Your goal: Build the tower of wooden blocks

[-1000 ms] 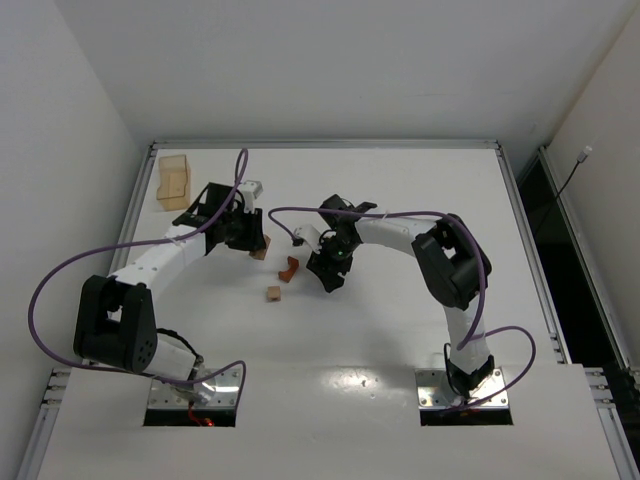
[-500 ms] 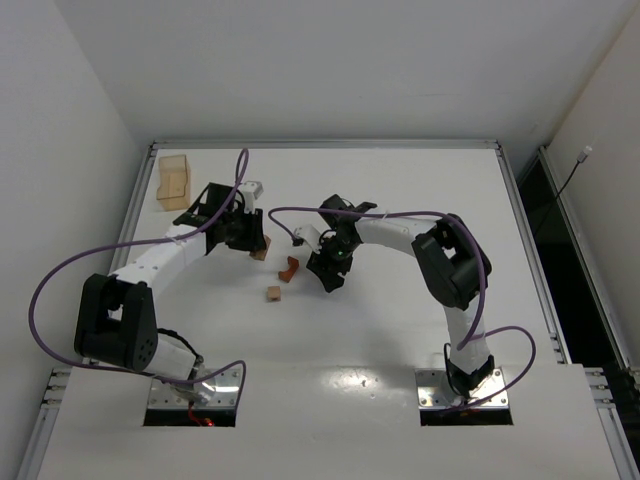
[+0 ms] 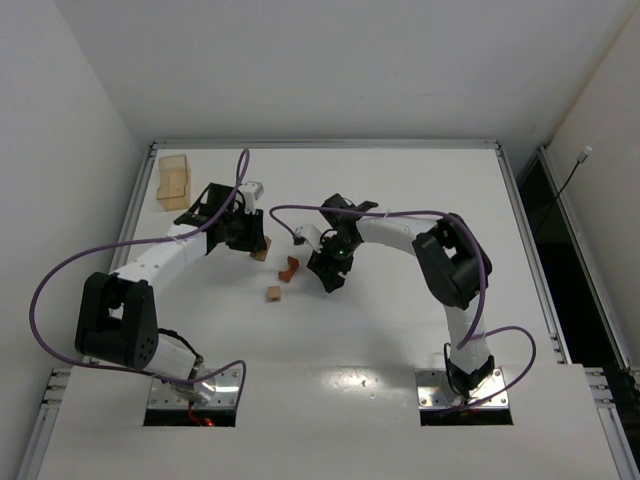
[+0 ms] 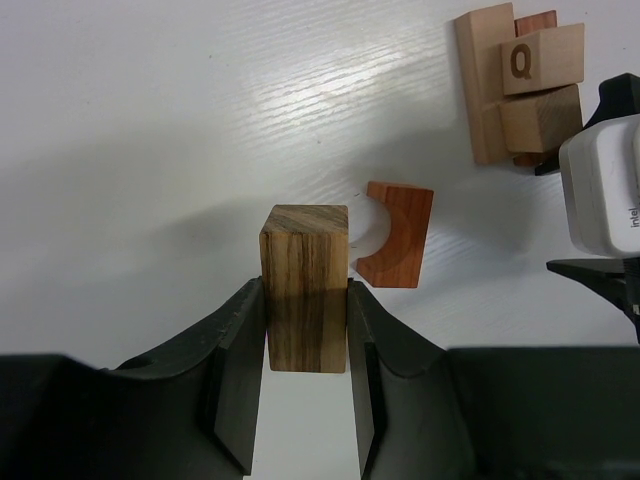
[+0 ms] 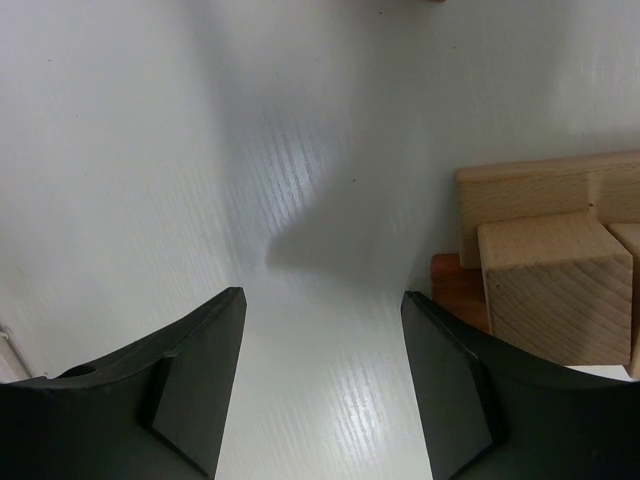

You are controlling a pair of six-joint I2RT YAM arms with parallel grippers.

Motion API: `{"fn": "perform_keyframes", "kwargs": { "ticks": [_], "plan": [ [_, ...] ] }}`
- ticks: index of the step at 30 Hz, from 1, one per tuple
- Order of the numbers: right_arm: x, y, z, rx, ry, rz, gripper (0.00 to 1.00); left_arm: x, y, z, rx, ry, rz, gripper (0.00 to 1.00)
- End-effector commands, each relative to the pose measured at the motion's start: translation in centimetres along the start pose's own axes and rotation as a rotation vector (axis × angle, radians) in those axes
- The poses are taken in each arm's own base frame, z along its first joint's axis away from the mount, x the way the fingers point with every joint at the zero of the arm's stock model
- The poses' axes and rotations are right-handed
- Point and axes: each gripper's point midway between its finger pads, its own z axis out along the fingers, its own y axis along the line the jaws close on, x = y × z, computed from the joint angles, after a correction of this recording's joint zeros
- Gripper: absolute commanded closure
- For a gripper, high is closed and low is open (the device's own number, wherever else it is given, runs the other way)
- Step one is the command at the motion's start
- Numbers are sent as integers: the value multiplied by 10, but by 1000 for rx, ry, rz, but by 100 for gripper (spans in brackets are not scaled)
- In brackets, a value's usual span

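My left gripper (image 4: 305, 310) is shut on a dark striped wooden block (image 4: 305, 270) and holds it just short of a reddish-brown arch block (image 4: 397, 235) lying on the table. In the top view the left gripper (image 3: 256, 244) is left of the arch block (image 3: 289, 267). A small stack of tan and reddish blocks, one marked Q (image 4: 520, 85), stands beyond, beside my right wrist. The right wrist view shows it at the right edge (image 5: 555, 290). My right gripper (image 5: 320, 400) is open and empty, left of the stack. In the top view the right gripper (image 3: 330, 272) hides the stack.
A loose tan cube (image 3: 273, 293) lies in front of the arch block. A translucent tan plastic box (image 3: 173, 180) stands at the back left corner. The right wrist's white camera housing (image 4: 600, 190) is close to the stack.
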Motion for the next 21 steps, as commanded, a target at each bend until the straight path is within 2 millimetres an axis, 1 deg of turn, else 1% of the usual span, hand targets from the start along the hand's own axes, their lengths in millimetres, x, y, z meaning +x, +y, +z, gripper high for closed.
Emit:
{"fn": "perform_keyframes", "kwargs": {
  "ticks": [1,5,6,7,14,21],
  "plan": [
    [-6,-6,-7,-5,-22,-10,39,-24,-3,-1,29,-66,19,100],
    [-6,-3,-6,-26,-26,-18,38,-24,-3,-1,29,-66,19,100],
    [-3,-5,-8,-27,-21,-16,37,-24,-3,-1,29,-66,19,100],
    [-4,-3,-8,-35,-26,-16,35,-24,-3,-1,29,-66,19,100],
    [-4,-3,-8,-35,-26,-16,35,-24,-3,-1,29,-66,19,100],
    [-6,-4,-11,-30,-33,-29,31,-24,-3,-1,29,-66,19,100]
  ]
}}
